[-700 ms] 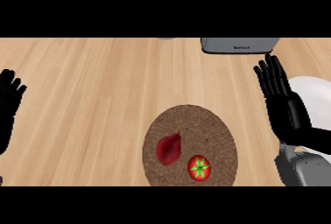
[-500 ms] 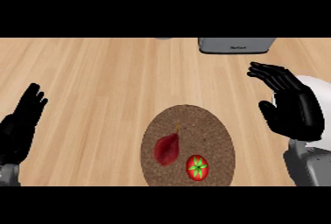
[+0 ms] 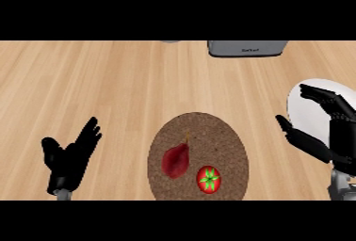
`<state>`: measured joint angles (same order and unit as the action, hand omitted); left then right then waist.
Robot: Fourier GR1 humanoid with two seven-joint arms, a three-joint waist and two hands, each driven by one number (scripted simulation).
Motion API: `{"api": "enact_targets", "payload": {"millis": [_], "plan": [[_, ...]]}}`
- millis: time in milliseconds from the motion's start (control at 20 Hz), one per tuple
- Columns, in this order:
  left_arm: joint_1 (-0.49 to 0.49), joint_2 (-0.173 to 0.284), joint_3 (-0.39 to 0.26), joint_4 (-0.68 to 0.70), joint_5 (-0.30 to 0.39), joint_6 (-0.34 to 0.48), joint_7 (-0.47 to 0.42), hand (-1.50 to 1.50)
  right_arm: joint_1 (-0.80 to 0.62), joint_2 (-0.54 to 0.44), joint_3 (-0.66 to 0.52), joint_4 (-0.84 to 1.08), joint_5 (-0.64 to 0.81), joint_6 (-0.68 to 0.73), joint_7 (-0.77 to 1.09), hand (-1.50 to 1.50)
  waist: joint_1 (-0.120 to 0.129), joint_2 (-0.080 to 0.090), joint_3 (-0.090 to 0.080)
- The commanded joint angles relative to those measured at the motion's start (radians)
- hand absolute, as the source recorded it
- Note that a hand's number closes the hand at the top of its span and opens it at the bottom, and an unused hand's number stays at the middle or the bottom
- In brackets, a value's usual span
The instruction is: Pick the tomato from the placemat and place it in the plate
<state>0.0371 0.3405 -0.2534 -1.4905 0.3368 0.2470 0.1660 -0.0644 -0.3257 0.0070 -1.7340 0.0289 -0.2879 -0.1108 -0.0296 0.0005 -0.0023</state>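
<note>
A red tomato (image 3: pixel 208 179) with a green stalk lies on the round brown placemat (image 3: pixel 208 136), near its lower right edge. A white plate (image 3: pixel 303 101) shows at the right edge, partly hidden behind my right hand (image 3: pixel 336 127). That hand hangs over the plate, fingers relaxed and spread, thumb pointing left toward the mat, holding nothing. It is right of the tomato and apart from it. My left hand (image 3: pixel 71 157) rests open at the lower left, fingers up, well left of the mat.
A dark red pear lies on the mat left of the tomato. A grey appliance (image 3: pixel 246 48) stands at the counter's back, right of centre. Bare wooden counter lies all around the mat.
My right hand has drawn right and down over the plate, its fingers curving. My left hand has come further into view from the left edge. The tomato has not moved.
</note>
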Motion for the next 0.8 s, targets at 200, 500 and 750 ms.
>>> {"api": "enact_targets", "payload": {"millis": [200, 500, 750], "plan": [[-0.067, -0.050, 0.019, 0.082, -0.014, -0.055, 0.040, 0.00, 0.226, -0.029, 0.003, -0.260, 0.042, 0.063, 0.023, -1.50, 0.019, -0.002, 0.002], [-0.028, -0.087, -0.023, 0.062, -0.060, -0.008, -0.006, 0.00, 0.292, -0.245, 0.100, -0.319, 0.188, 0.236, 0.216, -1.50, 0.015, -0.004, -0.001], [-0.057, -0.084, 0.020, 0.123, -0.028, -0.058, -0.021, 0.00, 0.264, -0.307, 0.177, -0.446, 0.243, 0.346, 0.428, -1.50, 0.022, 0.000, 0.000]]}}
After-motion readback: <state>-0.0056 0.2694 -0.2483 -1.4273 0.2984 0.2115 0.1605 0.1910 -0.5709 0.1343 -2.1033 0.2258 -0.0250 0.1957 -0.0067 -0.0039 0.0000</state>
